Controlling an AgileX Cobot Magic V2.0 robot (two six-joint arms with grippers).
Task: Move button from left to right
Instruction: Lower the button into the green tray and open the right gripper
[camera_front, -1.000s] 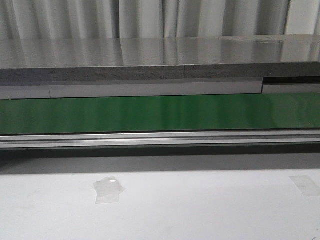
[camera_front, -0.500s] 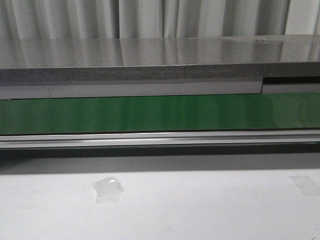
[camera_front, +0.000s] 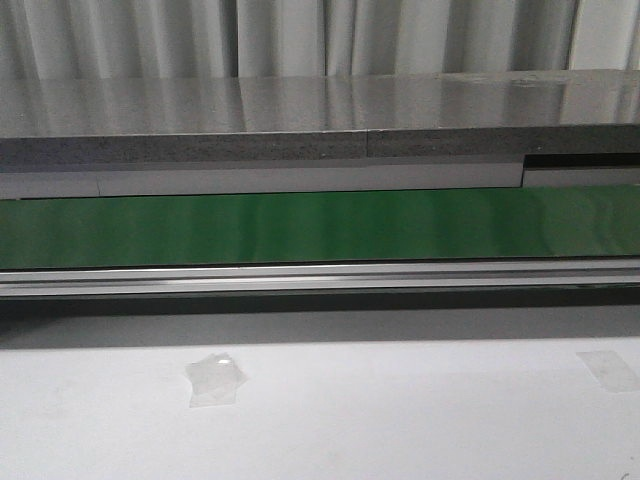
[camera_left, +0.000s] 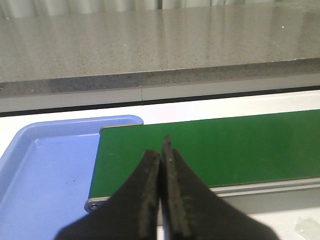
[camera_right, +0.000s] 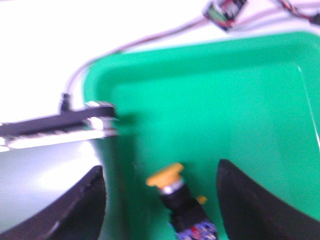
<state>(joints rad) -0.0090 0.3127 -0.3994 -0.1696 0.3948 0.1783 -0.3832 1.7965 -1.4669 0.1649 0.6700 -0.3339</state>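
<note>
The button, yellow-orange cap on a black body with blue and red marks, lies on its side inside a green bin in the right wrist view. My right gripper is open, its two dark fingers standing wide apart on either side of the button without touching it. In the left wrist view my left gripper is shut with nothing between its fingers, hovering over the end of the green conveyor belt. Neither gripper nor the button shows in the front view.
A light-blue tray sits at the belt's end beside the left gripper. The belt runs across the front view behind a metal rail, with a grey counter beyond. Wires trail past the green bin.
</note>
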